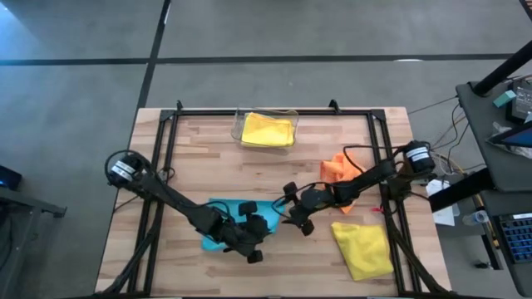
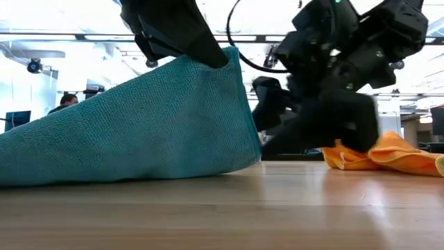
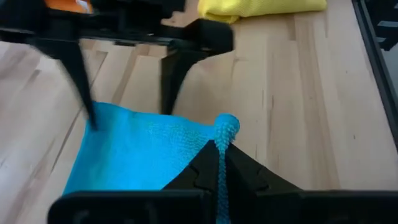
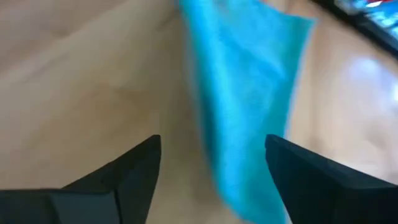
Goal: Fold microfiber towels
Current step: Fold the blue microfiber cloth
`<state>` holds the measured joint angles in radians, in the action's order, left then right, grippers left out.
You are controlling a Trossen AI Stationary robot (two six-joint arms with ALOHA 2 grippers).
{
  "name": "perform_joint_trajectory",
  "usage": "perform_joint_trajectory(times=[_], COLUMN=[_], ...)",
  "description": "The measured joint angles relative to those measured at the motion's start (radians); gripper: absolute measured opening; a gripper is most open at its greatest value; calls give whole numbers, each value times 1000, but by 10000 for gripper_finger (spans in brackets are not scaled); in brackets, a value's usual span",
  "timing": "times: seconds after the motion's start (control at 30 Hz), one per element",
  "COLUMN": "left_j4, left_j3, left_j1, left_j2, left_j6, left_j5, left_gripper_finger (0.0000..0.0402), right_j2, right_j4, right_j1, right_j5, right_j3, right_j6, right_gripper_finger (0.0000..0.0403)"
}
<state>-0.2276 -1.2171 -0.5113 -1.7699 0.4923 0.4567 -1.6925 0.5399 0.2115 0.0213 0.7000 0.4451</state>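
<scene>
A light blue towel lies on the wooden table near its front, with one corner raised. My left gripper is shut on that corner. My right gripper reaches in from the table's right and is open. Its two fingers stand on either side of the towel's raised part. An orange towel lies crumpled behind the right arm. One yellow towel lies at the near right, and another sits in a clear bin. My left gripper pinches the blue towel's raised corner between its two fingertips, and a tuft sticks out past them. The fingers slant down from above. The cloth slopes down from the hold, and its other end lies on the table. My right gripper: I cannot tell whether its open fingers touch the towel.
The clear bin stands at the table's far edge, in the middle. A black frame runs along the table's left, far and right sides. Bare wood shows between the bin and the blue towel. Desks with equipment stand beyond the right edge.
</scene>
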Motion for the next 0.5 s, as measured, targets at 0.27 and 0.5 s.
perform_joint_trajectory(times=[0.27,0.5], left_j4=[2,7], left_j3=[0,0], left_j1=[-18,-21], left_j2=[1,2], left_j6=[2,3], left_j5=[-6,-6], left_gripper_finger=[0,0], right_j2=[-75,-140], right_j4=[-10,21], right_j1=[-7,-6], right_j5=[-2,7], right_j3=[46,48], right_j6=[44,104], right_gripper_finger=[303,280])
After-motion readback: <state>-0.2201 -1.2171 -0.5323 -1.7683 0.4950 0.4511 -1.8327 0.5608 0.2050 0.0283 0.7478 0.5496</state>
